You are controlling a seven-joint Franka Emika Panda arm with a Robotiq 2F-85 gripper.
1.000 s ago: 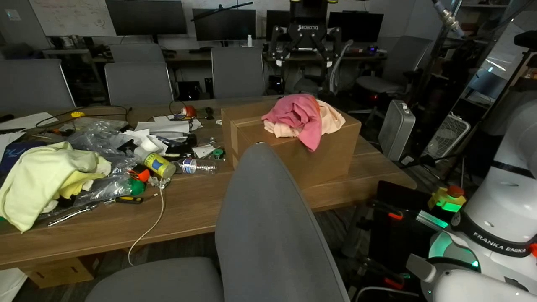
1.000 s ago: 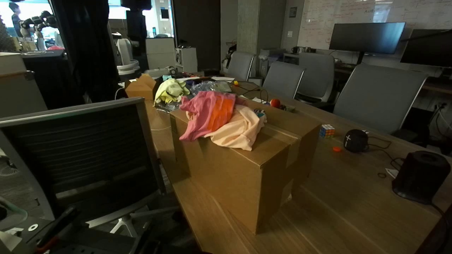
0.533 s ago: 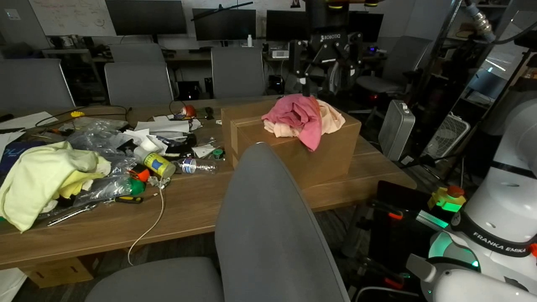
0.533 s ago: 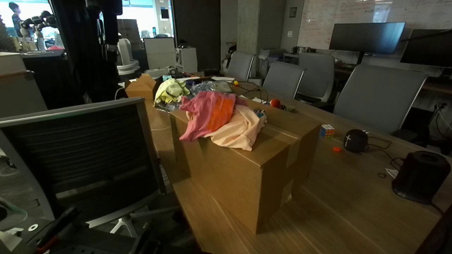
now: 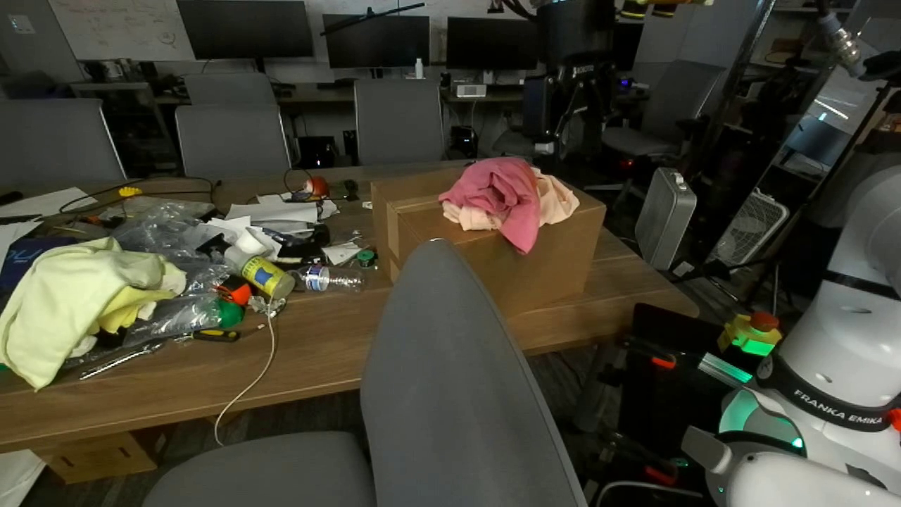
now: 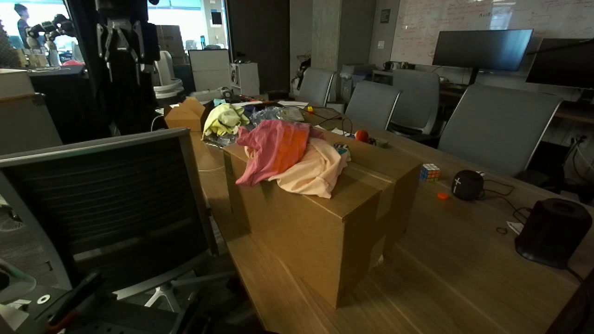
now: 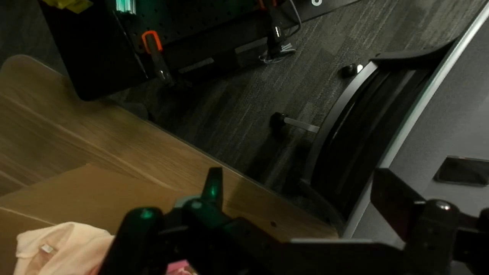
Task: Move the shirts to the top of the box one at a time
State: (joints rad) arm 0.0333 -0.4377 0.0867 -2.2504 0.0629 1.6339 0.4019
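Holding the gripper (image 7: 303, 187) spread, I judged the shirt pile (image 6: 291, 155), mid-frame in an exterior view, lay atop the box (image 6: 297, 236) per task.

Dim light overall, overexposed background window (image 6: 175, 15), murky wrist view.

In an exterior view we're facing monitors (image 5: 244, 28) over a near chair (image 5: 450, 380); in an exterior view we're looking along table (image 6: 455, 269). Wrist view: we're aiming down at floor (image 7: 237, 112). In both exterior views we're catching the box (image 6: 297, 241).
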